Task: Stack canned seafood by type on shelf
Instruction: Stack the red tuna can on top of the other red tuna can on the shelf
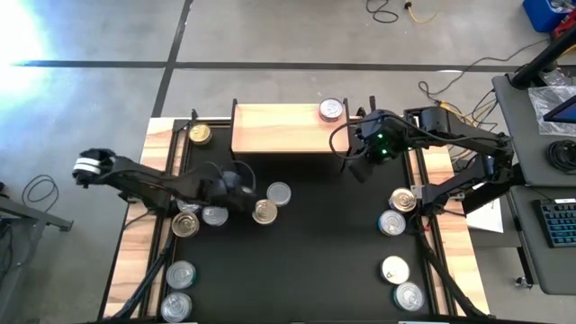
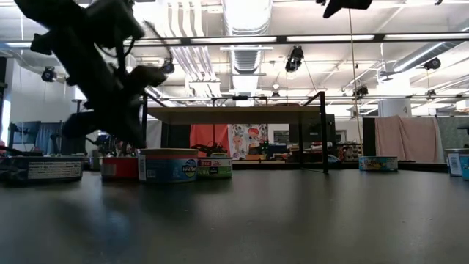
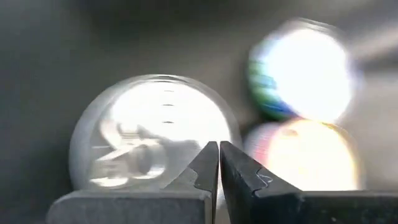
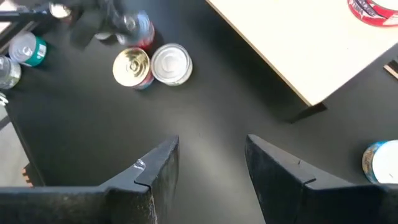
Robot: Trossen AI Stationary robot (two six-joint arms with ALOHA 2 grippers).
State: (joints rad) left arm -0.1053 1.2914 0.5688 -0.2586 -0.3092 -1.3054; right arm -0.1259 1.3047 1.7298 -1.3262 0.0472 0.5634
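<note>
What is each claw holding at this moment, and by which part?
Nothing. The left claw is shut and empty above the cans; the right claw stands open and empty near the shelf.

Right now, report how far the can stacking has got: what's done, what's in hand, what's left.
Done: only one can sits on the shelf, red-sided, at its right end. In hand: nothing. The left pincer is shut and empty above a silver-lidded can on the mat; the right pincer is open and empty beside the shelf. Left: the other cans, scattered about the black mat, none stacked.
</note>
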